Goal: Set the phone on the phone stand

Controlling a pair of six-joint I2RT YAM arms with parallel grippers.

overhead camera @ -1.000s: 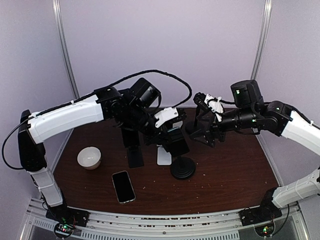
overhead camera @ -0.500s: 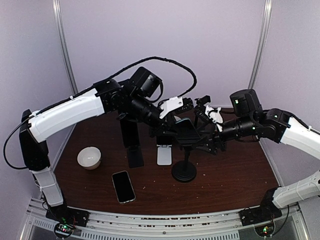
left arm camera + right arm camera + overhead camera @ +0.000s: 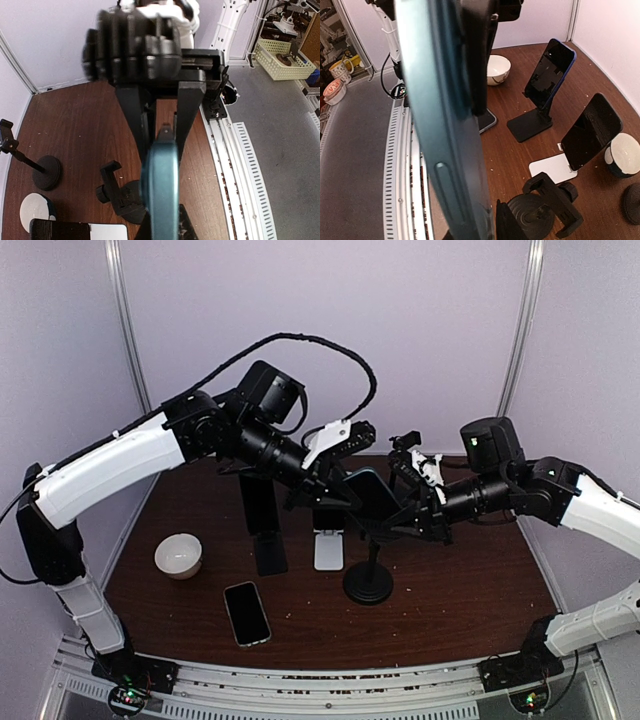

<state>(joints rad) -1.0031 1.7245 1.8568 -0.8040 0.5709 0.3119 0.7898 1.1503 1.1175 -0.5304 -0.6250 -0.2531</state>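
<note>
A teal phone (image 3: 366, 495) hangs in the air above the black clamp phone stand (image 3: 366, 580), gripped from both sides. My left gripper (image 3: 335, 498) is shut on its left end and my right gripper (image 3: 402, 516) is shut on its right end. The left wrist view shows the phone (image 3: 161, 190) edge-on. There my right gripper (image 3: 160, 125) straddles its far end, and the stand (image 3: 117, 192) sits on the table below left. Seen from the right wrist, the phone (image 3: 445, 125) fills the left side, with the stand's clamp (image 3: 552, 205) below.
A dark phone (image 3: 246, 612) lies flat near the front. A white bowl (image 3: 179, 555) sits at the left. A blue phone on a black stand (image 3: 550, 70) and a black phone on a white stand (image 3: 590, 132) are behind. A second round-base stand (image 3: 45, 170) is at the back.
My right gripper moved in from the right and closed on the teal phone. My left arm lifted and tilted the phone up over the clamp stand.
</note>
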